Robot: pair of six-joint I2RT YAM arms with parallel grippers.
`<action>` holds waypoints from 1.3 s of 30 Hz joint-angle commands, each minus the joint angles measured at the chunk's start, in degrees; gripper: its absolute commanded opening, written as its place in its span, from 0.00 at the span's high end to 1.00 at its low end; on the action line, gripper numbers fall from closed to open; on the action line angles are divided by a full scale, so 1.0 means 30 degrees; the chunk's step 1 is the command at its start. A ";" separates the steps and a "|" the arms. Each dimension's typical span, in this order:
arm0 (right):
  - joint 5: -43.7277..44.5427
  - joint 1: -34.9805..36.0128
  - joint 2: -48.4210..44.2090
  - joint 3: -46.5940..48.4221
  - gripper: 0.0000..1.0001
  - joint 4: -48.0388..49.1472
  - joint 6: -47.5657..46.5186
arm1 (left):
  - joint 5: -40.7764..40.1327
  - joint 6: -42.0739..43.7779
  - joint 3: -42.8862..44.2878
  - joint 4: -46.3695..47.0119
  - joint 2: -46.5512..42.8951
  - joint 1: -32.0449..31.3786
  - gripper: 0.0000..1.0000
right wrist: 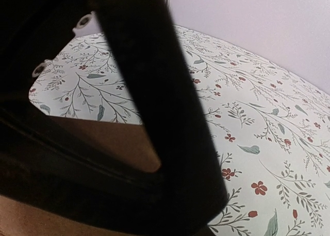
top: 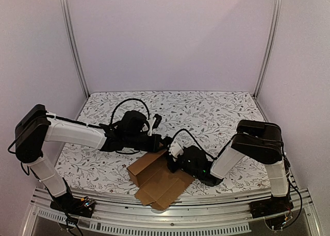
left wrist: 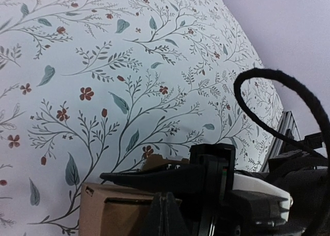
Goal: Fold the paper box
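At the front of the tabletop [top: 216, 107] the paper box [top: 157, 182] is mid-fold, left fingers [left wrist: 154, 178] pressed together at its corner, right fingers [right wrist: 154, 117] unreadable; next, a flap likely needs creasing.

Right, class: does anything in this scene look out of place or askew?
Yes: the paper box lies skewed on the table, half-folded, with its near flaps hanging past the front edge over the metal rail. No tear or spill shows.

Black fingers [left wrist: 154, 178] lie closed along the bottom edge, against the brown paper box [left wrist: 111, 213] on the floral-patterned counter [left wrist: 103, 66]. A black cable [left wrist: 273, 72] loops at the right.
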 commanded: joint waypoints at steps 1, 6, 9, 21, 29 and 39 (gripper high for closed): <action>0.0014 -0.0082 -0.0748 -0.0104 0.76 0.0160 -0.0347 | -0.0343 0.0227 0.0078 -0.1650 0.0538 -0.0064 1.00; 0.0052 -0.0071 -0.1448 -0.0827 0.57 0.0143 -0.0317 | -0.0375 0.0238 0.0179 -0.1749 0.0539 -0.0064 1.00; 0.0061 -0.0054 -0.2226 -0.1558 0.50 -0.0311 -0.0317 | -0.0482 0.0323 0.0354 -0.2002 0.0423 -0.0064 1.00; -0.0543 -0.0042 -0.9531 -0.3378 0.18 -1.1857 0.2708 | -0.1246 0.1534 0.2049 -0.4837 -0.0851 0.0063 1.00; -0.0189 -0.0052 -1.5089 -0.2934 0.01 -2.0220 0.5421 | -0.1723 0.2224 0.3155 -0.7083 -0.2569 0.0141 1.00; -0.2096 -0.0042 -1.9548 -0.3185 0.01 -2.7359 1.2214 | -0.3408 0.2478 0.1599 -0.9300 -0.5682 0.0171 0.83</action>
